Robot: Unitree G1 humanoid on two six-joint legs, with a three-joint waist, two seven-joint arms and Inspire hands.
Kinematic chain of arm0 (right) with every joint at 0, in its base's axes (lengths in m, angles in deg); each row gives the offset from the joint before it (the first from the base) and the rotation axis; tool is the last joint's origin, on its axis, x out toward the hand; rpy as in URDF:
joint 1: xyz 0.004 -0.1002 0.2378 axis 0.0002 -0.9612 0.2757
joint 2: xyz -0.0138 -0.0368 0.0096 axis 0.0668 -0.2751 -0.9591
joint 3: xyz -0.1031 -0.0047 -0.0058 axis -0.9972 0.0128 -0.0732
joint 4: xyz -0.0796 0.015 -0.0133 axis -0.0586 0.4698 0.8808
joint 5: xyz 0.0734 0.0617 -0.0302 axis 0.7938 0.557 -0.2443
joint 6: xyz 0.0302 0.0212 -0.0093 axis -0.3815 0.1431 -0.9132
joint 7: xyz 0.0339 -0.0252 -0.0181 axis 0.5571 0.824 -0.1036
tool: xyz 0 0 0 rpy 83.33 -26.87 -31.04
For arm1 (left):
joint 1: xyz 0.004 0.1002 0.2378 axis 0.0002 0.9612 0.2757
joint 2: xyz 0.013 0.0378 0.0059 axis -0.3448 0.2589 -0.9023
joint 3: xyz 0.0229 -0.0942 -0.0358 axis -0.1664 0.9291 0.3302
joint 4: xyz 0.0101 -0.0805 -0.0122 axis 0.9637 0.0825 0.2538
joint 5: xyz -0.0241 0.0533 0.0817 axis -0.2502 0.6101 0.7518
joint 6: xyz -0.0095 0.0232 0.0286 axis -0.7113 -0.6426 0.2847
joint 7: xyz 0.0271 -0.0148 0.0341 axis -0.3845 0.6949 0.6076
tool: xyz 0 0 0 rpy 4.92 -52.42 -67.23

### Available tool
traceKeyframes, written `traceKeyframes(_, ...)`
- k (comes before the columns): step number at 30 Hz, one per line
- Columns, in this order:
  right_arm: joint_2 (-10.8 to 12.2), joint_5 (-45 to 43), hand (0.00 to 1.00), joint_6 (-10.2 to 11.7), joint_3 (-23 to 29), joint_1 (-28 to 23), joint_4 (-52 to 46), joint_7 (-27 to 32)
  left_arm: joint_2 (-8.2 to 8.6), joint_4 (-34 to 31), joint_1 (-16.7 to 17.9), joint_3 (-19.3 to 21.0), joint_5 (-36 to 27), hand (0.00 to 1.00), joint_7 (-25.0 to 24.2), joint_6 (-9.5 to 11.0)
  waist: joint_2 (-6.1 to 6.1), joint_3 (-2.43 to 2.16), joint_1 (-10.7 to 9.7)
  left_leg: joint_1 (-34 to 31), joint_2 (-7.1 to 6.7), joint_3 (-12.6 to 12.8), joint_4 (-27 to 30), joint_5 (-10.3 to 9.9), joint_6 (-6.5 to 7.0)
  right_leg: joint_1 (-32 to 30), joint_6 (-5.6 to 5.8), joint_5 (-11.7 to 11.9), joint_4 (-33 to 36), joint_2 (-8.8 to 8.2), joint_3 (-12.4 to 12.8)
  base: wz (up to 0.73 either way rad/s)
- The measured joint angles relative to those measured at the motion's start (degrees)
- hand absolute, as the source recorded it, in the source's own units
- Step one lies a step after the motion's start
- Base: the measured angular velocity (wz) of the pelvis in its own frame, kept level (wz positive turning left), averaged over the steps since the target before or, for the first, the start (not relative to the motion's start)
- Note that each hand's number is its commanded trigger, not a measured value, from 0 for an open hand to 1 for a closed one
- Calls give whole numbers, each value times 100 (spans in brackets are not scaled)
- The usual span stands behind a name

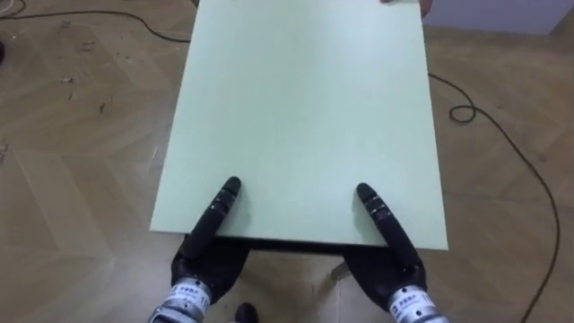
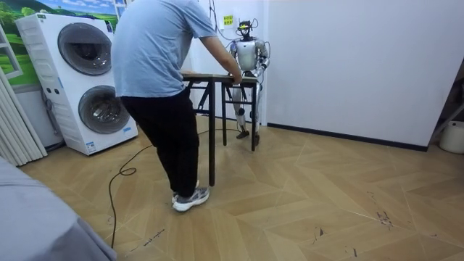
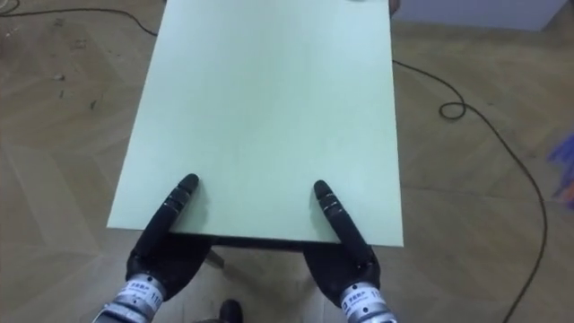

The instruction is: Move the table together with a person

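A wooden parquet floor (image 2: pixel 312 188) fills the room, with a white wall (image 2: pixel 348 65) at the far side. At the room view's left, 2 white washing machines (image 2: pixel 87 80) stand stacked, 1 on top of the other, and a pale curtain (image 2: pixel 14 123) hangs just beside them at the picture's edge.

A person (image 2: pixel 156 80) in a light blue shirt and black trousers stands near the camera, back turned to it. The person leans forward over the near end of the table (image 2: pixel 217 75), with a hand (image 2: pixel 233 75) on its edge. The robot stands upright at the table's far end, close to the white wall and facing the person, so the table is between the 2 of them. In the room view the table's dark legs reach down to the floor.

From the robot's head, the pale green tabletop runs away from it towards the person, long and narrow, with floor on both sides. The left hand (image 1: pixel 218 208) is at the near edge towards the left corner, and the right hand (image 1: pixel 386 220) is at the same edge towards the right corner, the 2 well apart. Each thumb lies straight on top of the tabletop, pointing away from the robot. The rest of each hand sits below the edge, under the top, so I cannot tell whether either hand is clenched on the table or released.
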Motion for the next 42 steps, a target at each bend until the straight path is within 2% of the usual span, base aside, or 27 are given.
traceKeyframes(3,-51,-58,100,52,2,-2,-108,66,98,-3,-17,26,71,100,0,1,212,-2,-106,637,136,-157,962,-582,-39,-89,-122,54,77,109,-365,19)
traceKeyframes(5,-88,-69,100,88,6,-9,-238,120,120,-73,-36,33,102,100,7,1,301,-12,-256,1194,220,-247,998,-605,-95,-248,-146,40,240,105,-540,43)
traceKeyframes(7,-70,-111,100,179,-10,-7,-296,130,129,-117,-85,29,111,100,29,8,347,-4,-368,1664,205,-275,414,-724,-282,-455,-152,30,514,61,-570,36)
traceKeyframes(8,-70,-138,100,199,-36,-15,-305,136,143,-118,-80,17,120,100,59,39,294,-20,-488,1770,36,-267,62,-709,-292,-572,-176,56,634,6,-350,25)
traceKeyframes(10,-108,-98,100,282,-95,-25,-308,153,170,-118,-66,-4,120,100,80,48,321,-52,-516,1979,-129,-416,-472,-689,-292,-682,-343,164,561,171,272,12)
traceKeyframes(11,-122,-51,100,362,-155,-9,-311,153,179,-139,-73,7,178,100,78,60,323,-96,-475,2104,-223,-574,-932,-683,-380,-673,-209,340,289,195,439,0)
traceKeyframes(12,-135,-25,100,465,-227,-1,-339,153,217,-153,-73,35,216,100,78,74,325,-96,-431,2358,-301,-714,-1590,-582,-529,-744,-258,464,334,162,432,0)
traceKeyframes(14,-317,143,100,564,-338,-1,-394,191,271,-119,-60,1,208,100,76,75,362,-75,-488,2876,-275,-753,-2428,-326,-408,-1558,-411,493,1651,131,590,10)
traceKeyframes(15,-332,180,100,560,-415,36,-421,206,182,-210,27,7,201,100,25,144,430,-123,-469,2847,-90,-690,-2307,-568,-496,-1879,-406,634,865,591,927,6)
traceKeyframes(16,-325,151,100,580,-456,39,-522,219,113,-346,86,7,184,100,25,199,384,-102,-455,2787,-58,-714,-1896,-799,-608,-1982,-496,1125,307,656,888,3)
traceKeyframes(17,-473,23,100,664,-514,41,-757,344,159,-467,168,-13,170,100,24,281,518,-56,-456,2805,32,-750,-1077,-1299,-698,-2245,-639,1690,285,666,645,-4)
traceKeyframes(18,-521,18,100,702,-508,208,-662,341,280,-334,51,-25,157,100,23,291,662,-67,-402,2773,31,-960,-829,-1809,-494,-2549,-743,1605,608,731,495,0)
traceKeyframes(21,-493,107,100,635,-326,419,-664,581,339,-140,-468,-121,112,100,280,337,433,-84,-486,2613,-367,-1093,-966,-2072,-334,-2668,-804,1955,236,347,105,39)
traceKeyframes(23,-499,96,100,570,-235,503,-551,654,396,46,-636,-176,63,100,364,340,380,-92,-549,2655,-736,-961,-1037,-2125,-222,-2510,-695,2441,-404,224,28,32)
traceKeyframes(25,-470,131,100,482,-123,496,-528,663,402,74,-681,-193,64,100,425,339,263,-99,-714,2599,-1030,-744,-1379,-2224,137,-2322,-120,3105,-1195,130,180,36)
traceKeyframes(26,-455,149,100,414,-104,492,-519,702,377,74,-655,-191,44,100,446,340,115,-128,-836,2443,-1191,-536,-1422,-2230,284,-2150,526,3575,-1801,22,247,26)
traceKeyframes(27,-468,127,100,350,-112,486,-510,761,378,85,-581,-184,15,100,451,338,48,-111,-929,2389,-1185,-182,-1376,-2269,415,-2119,783,3742,-1719,-94,336,19)
traceKeyframes(28,-469,81,100,299,-113,483,-459,769,415,125,-523,-161,16,100,449,330,76,-71,-930,2397,-1092,102,-1285,-2289,437,-2169,506,3541,-1288,-106,384,6)
traceKeyframes(29,-456,54,100,252,-102,379,-360,741,471,206,-416,-154,36,100,441,282,169,-59,-946,2464,-825,512,-1264,-2314,478,-2266,-23,2839,-185,-4,523,7)
traceKeyframes(30,-432,70,100,256,-100,239,-344,636,427,202,-376,-167,73,100,440,222,196,-75,-942,2465,-632,711,-1362,-2184,310,-2279,10,2129,675,23,699,19)
traceKeyframes(31,-433,75,100,278,-101,173,-344,600,393,202,-376,-186,89,100,440,191,201,-78,-974,2457,-494,885,-1398,-2112,214,-2251,25,1754,1088,-9,745,51)
traceKeyframes(33,-419,145,100,358,-60,-54,-375,520,372,204,-360,-218,112,100,453,10,200,-78,-1081,2572,-253,1386,-1617,-1854,2,-1763,119,369,2375,-405,829,63)
traceKeyframes(34,-431,190,100,375,-63,-88,-395,520,371,201,-346,-218,113,100,454,-20,194,-81,-1070,2605,-273,1428,-1621,-1838,-24,-1597,222,149,2427,-469,862,4)
traceKeyframes(35,-433,202,100,397,-96,-78,-397,522,355,190,-336,-212,113,100,455,-24,149,-70,-928,2634,-439,1403,-1566,-1816,-66,-1494,280,-7,2125,-371,1056,-71)
traceKeyframes(36,-436,211,100,396,-96,-52,-397,522,364,161,-330,-200,115,100,455,-23,200,-100,-673,2514,-559,1135,-1607,-1818,-22,-1487,176,42,1799,-225,1154,-92)
traceKeyframes(38,-382,206,100,396,-115,-8,-398,522,359,94,-321,-132,220,100,455,-22,232,-123,-530,2384,-590,993,-1799,-1654,114,-1410,123,381,1278,-81,1145,-47)
traceKeyframes(42,-275,99,100,391,-116,-70,-398,522,318,78,-259,-107,279,100,444,-3,182,-126,-599,2456,-582,1004,-2166,-1389,258,-1105,253,842,513,-4,1027,2)
